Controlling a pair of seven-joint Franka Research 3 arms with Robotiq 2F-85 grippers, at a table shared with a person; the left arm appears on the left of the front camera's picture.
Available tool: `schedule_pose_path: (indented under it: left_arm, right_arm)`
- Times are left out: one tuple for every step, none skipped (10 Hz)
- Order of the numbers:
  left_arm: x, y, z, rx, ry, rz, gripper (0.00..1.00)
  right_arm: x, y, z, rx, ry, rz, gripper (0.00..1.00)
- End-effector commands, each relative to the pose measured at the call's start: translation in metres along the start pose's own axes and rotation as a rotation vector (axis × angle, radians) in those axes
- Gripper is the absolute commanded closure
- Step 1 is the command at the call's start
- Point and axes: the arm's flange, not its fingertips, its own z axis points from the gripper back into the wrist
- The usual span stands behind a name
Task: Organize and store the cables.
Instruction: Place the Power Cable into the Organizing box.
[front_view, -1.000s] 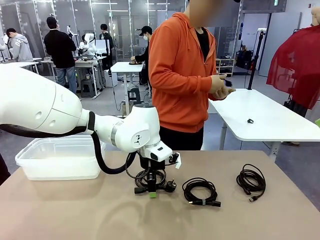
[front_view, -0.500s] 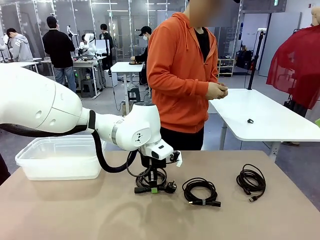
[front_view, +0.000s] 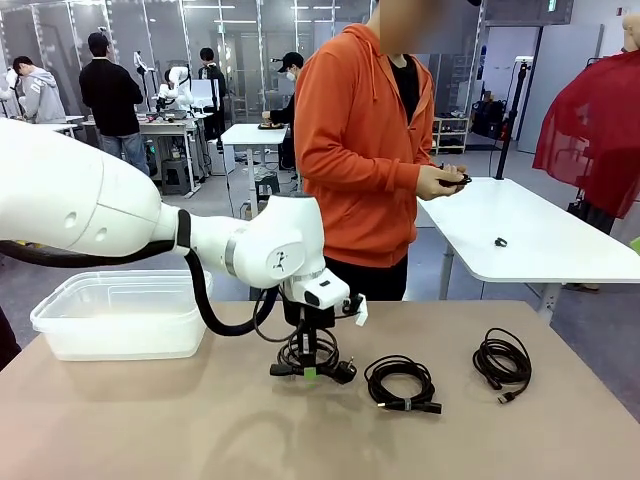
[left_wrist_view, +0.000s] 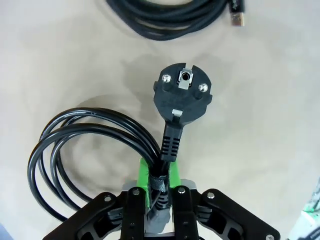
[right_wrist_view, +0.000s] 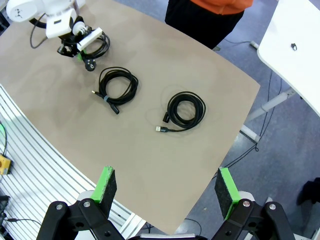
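My left gripper (front_view: 310, 371) hangs just above the table's middle, shut on one of the cables (front_view: 300, 352), a black coil. In the left wrist view the green pads (left_wrist_view: 143, 172) pinch the bundle at its wrap, with the loops (left_wrist_view: 75, 135) on one side and a round power plug (left_wrist_view: 182, 92) sticking out ahead. A second coiled cable (front_view: 400, 382) lies on the table to the right, and a third cable (front_view: 502, 360) farther right. My right gripper (right_wrist_view: 165, 175) is open high above the table and looks down on both loose cables (right_wrist_view: 117, 85) (right_wrist_view: 186, 109).
A clear plastic bin (front_view: 120, 315) stands at the table's left back corner. A person in an orange hoodie (front_view: 360, 150) stands behind the far edge, handling something small and black at chest height. A white table (front_view: 540, 235) stands behind on the right.
My left gripper has risen a little with the plug cable, which now hangs slightly higher over the table. The person's hands have shifted.
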Motion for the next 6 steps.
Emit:
schedule_pose_path:
  left_arm:
    - [-0.008, -0.014, 0.063, -0.01, -0.01, -0.065, 0.93]
    - [-0.012, -0.024, 0.095, 0.034, 0.005, -0.083, 0.93]
    - [-0.018, -0.031, 0.121, 0.067, 0.022, -0.101, 0.93]
    - [-0.026, -0.036, 0.139, 0.079, 0.03, -0.112, 0.93]
    - [-0.037, -0.042, 0.159, 0.082, 0.04, -0.133, 0.93]
    - [-0.053, -0.049, 0.175, 0.079, 0.054, -0.159, 0.93]
  right_arm:
    - [-0.001, -0.001, 0.0, -0.001, 0.002, 0.002, 0.0]
    - [-0.001, -0.001, 0.0, -0.001, 0.002, 0.002, 0.0]
    - [-0.001, -0.001, 0.0, -0.001, 0.002, 0.002, 0.0]
    - [-0.001, -0.001, 0.0, -0.001, 0.002, 0.002, 0.0]
    - [-0.001, -0.001, 0.0, -0.001, 0.002, 0.002, 0.0]
    - [-0.001, -0.001, 0.0, -0.001, 0.002, 0.002, 0.0]
